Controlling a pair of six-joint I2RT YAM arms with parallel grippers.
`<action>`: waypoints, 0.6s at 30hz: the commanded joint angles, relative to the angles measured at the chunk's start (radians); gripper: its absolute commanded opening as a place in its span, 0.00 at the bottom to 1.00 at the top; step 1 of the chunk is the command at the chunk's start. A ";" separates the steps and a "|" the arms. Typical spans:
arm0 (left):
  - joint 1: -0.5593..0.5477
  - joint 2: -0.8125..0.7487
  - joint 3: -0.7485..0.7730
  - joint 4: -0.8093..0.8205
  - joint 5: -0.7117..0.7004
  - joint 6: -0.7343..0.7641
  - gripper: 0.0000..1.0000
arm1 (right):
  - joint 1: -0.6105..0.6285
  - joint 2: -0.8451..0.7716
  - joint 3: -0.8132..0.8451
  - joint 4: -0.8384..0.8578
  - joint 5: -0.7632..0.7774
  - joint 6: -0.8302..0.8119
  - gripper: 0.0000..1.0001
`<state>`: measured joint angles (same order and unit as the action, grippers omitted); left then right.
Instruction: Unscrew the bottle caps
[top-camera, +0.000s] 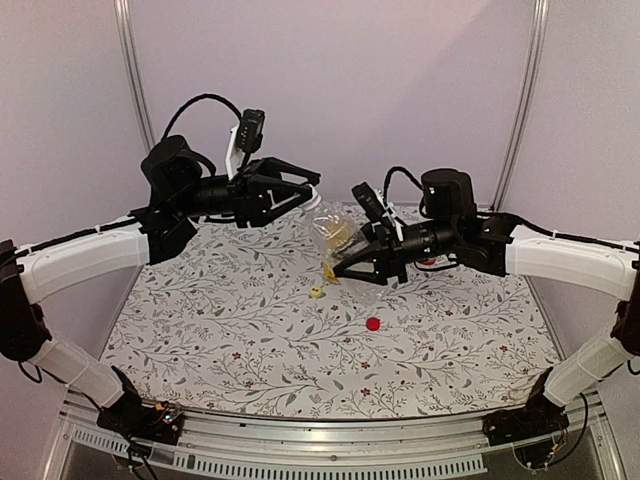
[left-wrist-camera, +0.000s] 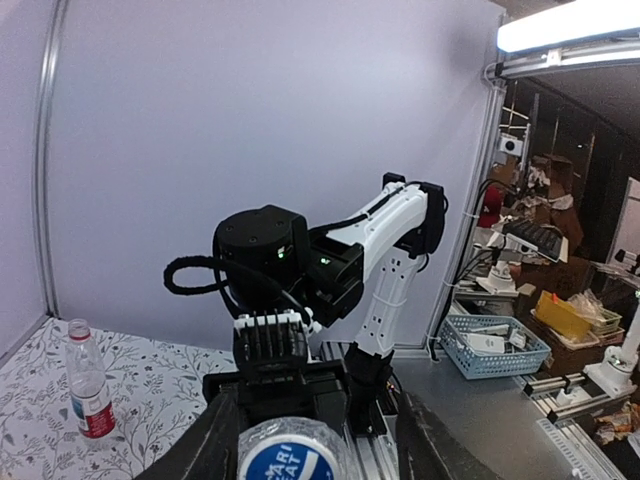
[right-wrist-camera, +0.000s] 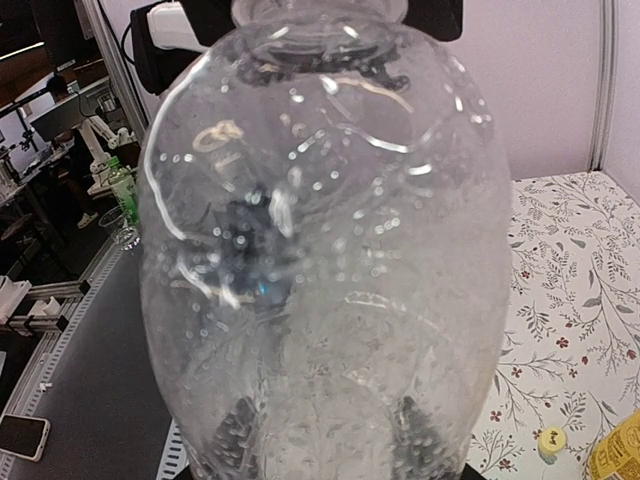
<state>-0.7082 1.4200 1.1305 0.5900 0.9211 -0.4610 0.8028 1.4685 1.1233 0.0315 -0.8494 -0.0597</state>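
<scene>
Floral table (top-camera: 220, 330); R gripper (top-camera: 338, 262) clamped on clear bottle (top-camera: 322, 225), mid-table; L gripper (top-camera: 312, 192) at bottle's 11 o'clock, jaws flanking white cap with blue logo (left-wrist-camera: 290, 458), can't tell if it's gripping yet; red-label bottle (left-wrist-camera: 87, 385) upright at 9 o'clock in L wrist cam; yellow cap (top-camera: 317, 293) on table at clear bottle's 6; red cap (top-camera: 373, 323) at 5.

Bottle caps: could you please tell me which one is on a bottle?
The white cap with the blue logo, on the clear bottle at the left gripper; the red cap and yellow cap lie loose.
</scene>
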 joint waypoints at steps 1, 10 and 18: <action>-0.007 0.017 0.016 0.025 0.025 0.007 0.51 | -0.011 0.007 0.033 0.031 -0.022 0.014 0.27; -0.013 0.018 0.014 0.027 0.018 0.002 0.37 | -0.015 0.003 0.032 0.033 0.010 0.021 0.27; -0.043 0.007 0.057 -0.142 -0.187 -0.019 0.19 | -0.015 -0.008 0.067 -0.045 0.310 0.016 0.27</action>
<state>-0.7128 1.4277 1.1355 0.5766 0.8642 -0.4599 0.8021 1.4693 1.1374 0.0257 -0.7891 -0.0528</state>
